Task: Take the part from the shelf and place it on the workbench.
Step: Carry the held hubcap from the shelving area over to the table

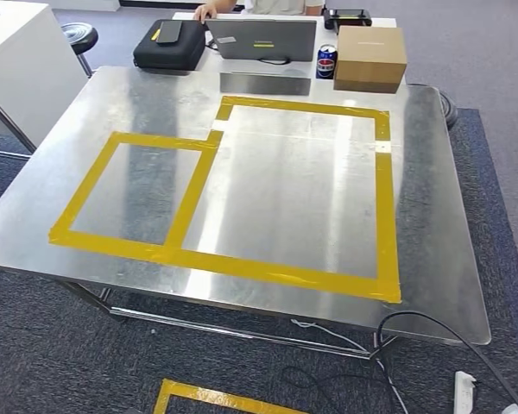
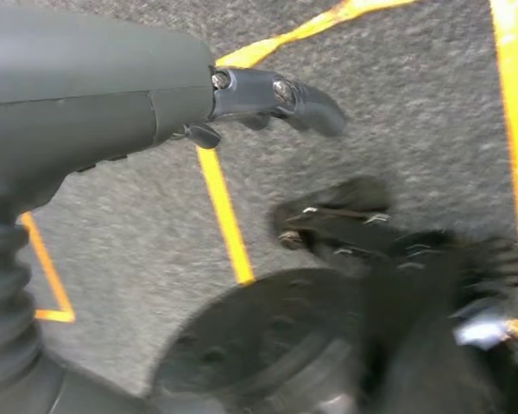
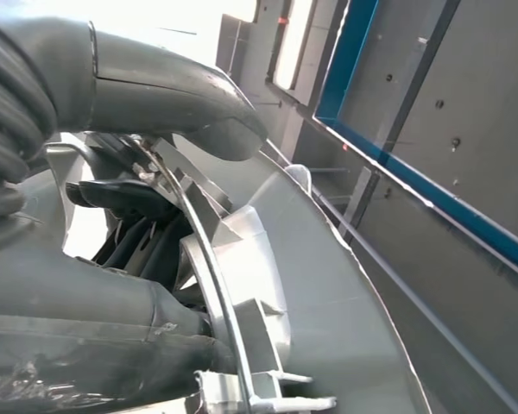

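The steel workbench (image 1: 432, 216) lies bare inside its tape; right robot hand (image 3: 146, 216) grips the part (image 3: 308, 285), left robot hand (image 2: 269, 95) spread.

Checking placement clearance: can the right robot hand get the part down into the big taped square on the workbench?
Probably yes. The right robot hand grips the metal part, and the large yellow-taped square on the workbench is bare; the laptop and cardboard box sit beyond it.

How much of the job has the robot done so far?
The picking up looks done: the right robot hand grips the silvery metal part. The left robot hand hangs over the carpet holding nothing. Left to do: set the part on the workbench, whose yellow tape squares have nothing inside yet.
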{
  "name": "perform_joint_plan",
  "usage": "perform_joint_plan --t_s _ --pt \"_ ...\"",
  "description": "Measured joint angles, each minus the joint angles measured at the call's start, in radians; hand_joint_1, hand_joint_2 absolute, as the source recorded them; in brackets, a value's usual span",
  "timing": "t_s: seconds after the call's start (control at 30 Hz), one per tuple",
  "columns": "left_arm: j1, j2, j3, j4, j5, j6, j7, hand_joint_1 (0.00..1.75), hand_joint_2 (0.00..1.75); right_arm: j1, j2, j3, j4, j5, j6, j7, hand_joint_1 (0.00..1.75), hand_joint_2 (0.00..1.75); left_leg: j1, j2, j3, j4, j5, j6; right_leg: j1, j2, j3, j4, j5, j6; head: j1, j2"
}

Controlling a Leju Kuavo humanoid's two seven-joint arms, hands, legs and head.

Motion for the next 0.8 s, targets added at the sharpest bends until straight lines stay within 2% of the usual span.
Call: perform_joint_plan --t_s 0.03,0.07,0.13,0.17,0.23,0.27,0.37,0.53,0.8 --pt "0.000 0.000 0.000 0.000 0.000 0.000 0.002 0.00 1.75 0.000 0.001 -0.001 0.000 0.000 0.000 0.000 1.75 1.75 0.000 0.000 -0.026 0.006 -0.011 0.001 0.000 0.002 0.005 0.000 -0.006 0.000 0.000 0.000" --pt "0.001 0.000 0.000 0.000 0.002 0.001 0.002 0.00 1.75 0.000 0.001 -0.002 0.000 0.000 0.000 0.000 1.75 1.75 -0.001 0.000 -0.038 -0.013 0.007 0.003 0.000 0.003 0.010 0.000 -0.012 0.000 -0.001 0.000" --pt "0.001 0.001 0.000 0.000 0.008 0.004 -0.001 0.00 1.75 0.001 0.001 -0.005 0.003 0.002 0.000 0.000 1.75 1.75 -0.003 0.000 -0.026 -0.112 0.106 0.012 0.000 0.004 0.019 0.000 -0.018 0.003 0.000 0.000" --pt "0.001 0.002 0.000 0.000 0.012 0.005 -0.002 0.00 1.75 0.002 0.001 -0.006 0.005 0.003 0.000 -0.001 1.75 1.75 -0.005 0.000 -0.016 -0.165 0.146 0.016 0.001 0.006 0.022 0.001 -0.019 0.007 0.000 0.000" --pt "0.000 0.002 0.001 0.000 0.020 0.006 -0.003 0.00 1.75 0.006 0.001 -0.010 0.012 -0.004 0.000 -0.002 1.75 1.75 -0.007 0.000 -0.003 -0.224 0.184 0.023 0.003 0.008 0.025 0.000 -0.019 0.017 0.000 0.000" --pt "0.001 0.002 0.001 0.000 0.027 0.006 -0.003 0.00 1.75 0.008 0.001 -0.013 0.019 -0.012 0.001 -0.003 1.75 1.75 -0.007 -0.001 -0.002 -0.230 0.189 0.019 0.005 0.008 0.027 -0.001 -0.025 0.018 0.001 0.000" --pt "0.005 -0.001 0.000 0.000 0.058 0.007 -0.003 0.00 1.75 0.016 0.001 -0.037 0.064 -0.034 0.003 -0.002 1.75 1.75 -0.005 -0.002 0.002 -0.235 0.209 0.014 0.009 0.005 0.036 -0.008 -0.033 0.008 0.004 0.000" --pt "0.005 -0.002 -0.001 0.000 0.074 0.011 -0.005 0.00 1.75 0.018 -0.004 -0.124 0.173 -0.058 0.001 -0.001 1.75 1.75 -0.005 -0.002 0.006 -0.235 0.209 0.025 0.008 0.003 0.047 -0.023 -0.015 0.029 0.004 0.000" --pt "0.006 -0.002 -0.001 0.000 0.080 -0.022 -0.026 0.00 1.75 0.011 -0.024 -0.215 0.302 -0.037 0.003 -0.002 1.75 1.75 -0.006 -0.001 0.008 -0.235 0.204 0.032 0.006 0.004 0.049 -0.025 -0.016 0.036 0.003 0.000"
